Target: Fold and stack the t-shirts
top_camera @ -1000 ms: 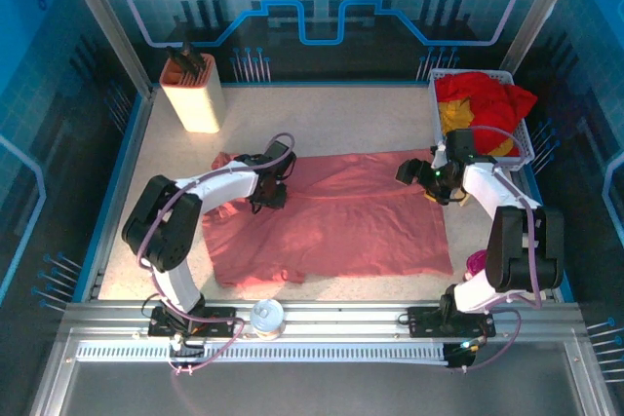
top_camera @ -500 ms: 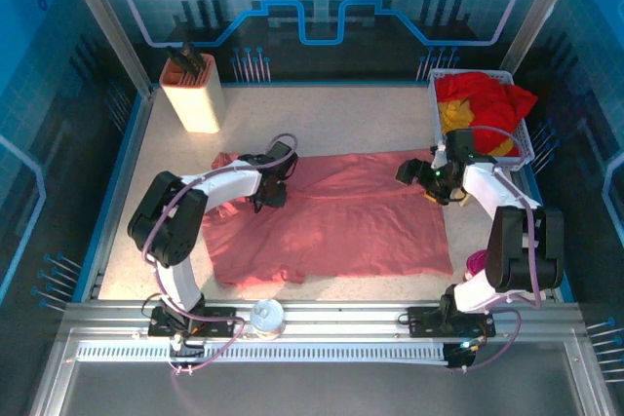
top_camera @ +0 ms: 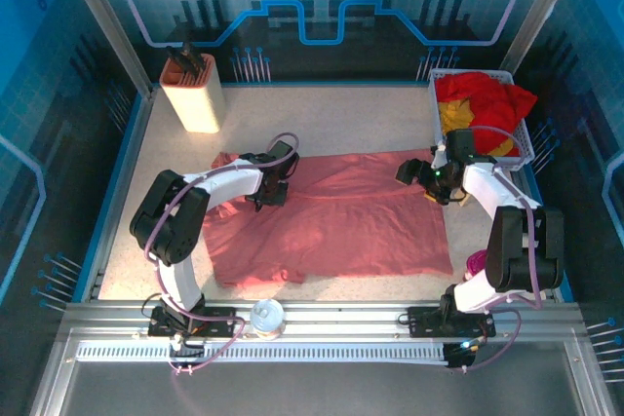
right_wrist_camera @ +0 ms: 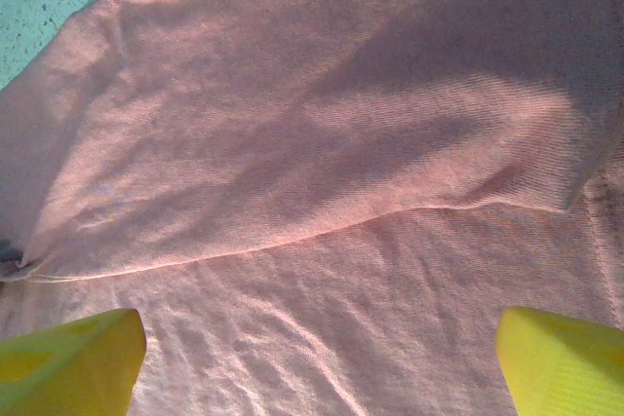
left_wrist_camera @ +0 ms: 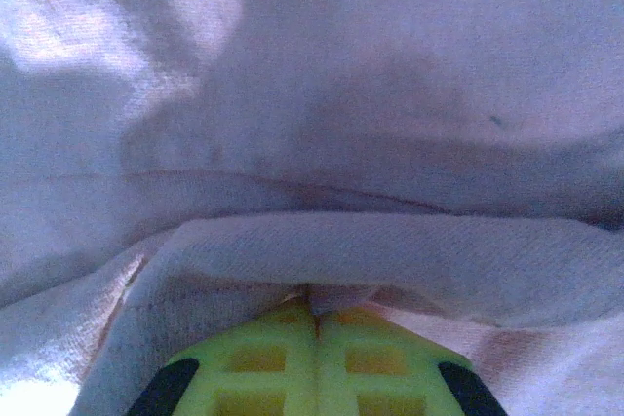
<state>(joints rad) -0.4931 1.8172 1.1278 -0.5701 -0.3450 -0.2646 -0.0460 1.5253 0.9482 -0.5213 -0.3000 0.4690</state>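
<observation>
Pale speckled bench [top_camera: 341, 119], one big shirt laid out across it.
There's the salmon-pink t-shirt [top_camera: 341, 226] spread over the middle, rumpled along its left side, its hem lying close to the near edge. In the far right corner a white mesh basket [top_camera: 473, 73] sits on the surface, just beside the shirt's far right corner. Far left, a beige holder [top_camera: 195, 104] stands upright, well apart from the cloth.

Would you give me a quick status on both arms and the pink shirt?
Left gripper shut on pink t-shirt fold. Right gripper open over it. Basket apart, far right.
</observation>
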